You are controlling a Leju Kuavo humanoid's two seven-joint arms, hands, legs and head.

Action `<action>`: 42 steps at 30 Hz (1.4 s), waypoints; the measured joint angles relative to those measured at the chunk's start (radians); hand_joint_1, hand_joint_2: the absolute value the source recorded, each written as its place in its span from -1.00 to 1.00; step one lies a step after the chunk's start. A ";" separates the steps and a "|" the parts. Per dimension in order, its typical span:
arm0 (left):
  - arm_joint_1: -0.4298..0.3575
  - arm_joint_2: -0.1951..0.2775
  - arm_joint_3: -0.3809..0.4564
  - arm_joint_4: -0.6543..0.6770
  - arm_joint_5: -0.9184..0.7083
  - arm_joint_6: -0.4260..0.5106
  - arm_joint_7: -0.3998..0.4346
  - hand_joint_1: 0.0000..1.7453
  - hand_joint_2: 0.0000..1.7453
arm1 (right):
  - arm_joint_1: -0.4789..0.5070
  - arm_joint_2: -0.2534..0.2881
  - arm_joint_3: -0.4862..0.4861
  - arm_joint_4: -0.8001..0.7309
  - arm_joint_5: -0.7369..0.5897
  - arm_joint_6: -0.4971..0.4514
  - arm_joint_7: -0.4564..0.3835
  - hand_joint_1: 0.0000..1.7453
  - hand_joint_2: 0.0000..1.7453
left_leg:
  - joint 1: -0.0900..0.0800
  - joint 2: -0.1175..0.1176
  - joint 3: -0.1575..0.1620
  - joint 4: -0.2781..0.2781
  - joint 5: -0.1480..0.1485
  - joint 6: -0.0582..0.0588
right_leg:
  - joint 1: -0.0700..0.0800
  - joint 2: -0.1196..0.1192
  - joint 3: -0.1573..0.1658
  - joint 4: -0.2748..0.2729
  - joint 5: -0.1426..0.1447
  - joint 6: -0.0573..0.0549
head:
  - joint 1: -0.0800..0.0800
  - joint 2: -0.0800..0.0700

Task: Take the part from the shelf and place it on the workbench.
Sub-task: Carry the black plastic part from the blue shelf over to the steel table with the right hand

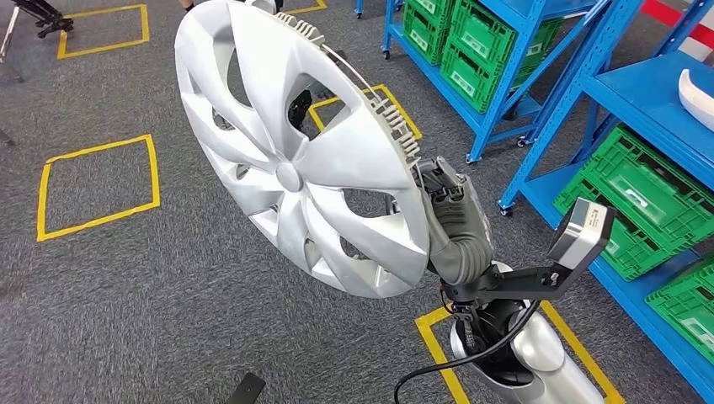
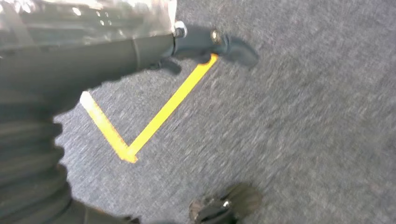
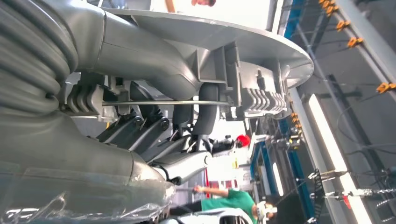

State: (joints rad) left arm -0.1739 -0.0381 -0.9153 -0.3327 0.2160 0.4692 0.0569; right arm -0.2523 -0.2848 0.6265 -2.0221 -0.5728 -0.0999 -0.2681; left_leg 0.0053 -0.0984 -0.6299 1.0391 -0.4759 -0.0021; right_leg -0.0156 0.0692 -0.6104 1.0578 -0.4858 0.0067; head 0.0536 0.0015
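Note:
The part is a large silver hubcap (image 1: 290, 156) with curved spokes, held up tilted above the grey carpet in the head view. My right hand (image 1: 448, 215) grips its rim at the right edge, fingers wrapped behind it. The right wrist view looks at the hubcap's back side (image 3: 210, 32), with ribbed clips and a wire ring, where my right hand (image 3: 140, 60) has its thick thumb pressed on the rim and dark fingers behind. In the left wrist view my left hand (image 2: 196, 42) hangs over the floor, holding nothing, a dark finger stretched out.
Blue shelves (image 1: 640, 93) with green crates (image 1: 636, 198) stand along the right, and a white part (image 1: 697, 97) lies on one shelf. Yellow tape squares (image 1: 97, 185) mark the carpet. A person in green (image 3: 229, 198) stands far off.

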 joint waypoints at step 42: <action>0.012 -0.004 0.008 0.019 0.022 0.000 0.046 -1.00 1.00 | -0.047 -0.002 0.011 0.043 -0.023 0.012 0.008 1.00 1.00 | 0.016 0.093 -0.085 0.170 -0.041 -0.050 | -0.002 -0.127 0.040 -0.031 -0.014 -0.016 | -0.008 0.000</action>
State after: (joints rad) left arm -0.1619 -0.0420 -0.9071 -0.3141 0.2380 0.4696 0.1027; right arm -0.2988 -0.2873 0.6372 -1.9786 -0.5958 -0.0878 -0.2603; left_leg 0.0210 -0.0050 -0.7152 1.2087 -0.5168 -0.0520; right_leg -0.0174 -0.0576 -0.5700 1.0270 -0.5003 -0.0097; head 0.0454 0.0015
